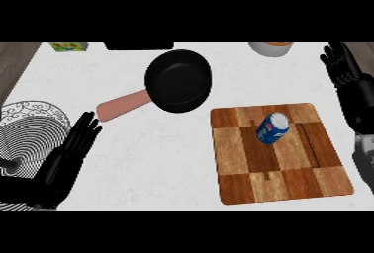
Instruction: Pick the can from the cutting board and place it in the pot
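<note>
A blue can (273,128) stands upright near the middle of the wooden cutting board (248,170), right of centre on the counter. The black pot (178,80) with a pinkish handle (122,105) sits up and to the left of the board. My right hand (343,66) is open at the right edge, fingers up, well to the right of the can and above the board's far corner. My left hand (66,158) is open at the lower left, fingers straight, far from the can and below the pot's handle.
A round wire object (25,118) lies at the left edge, partly under my left hand. At the back stand a green box (70,47), a dark object (139,46) and a white bowl (272,48).
</note>
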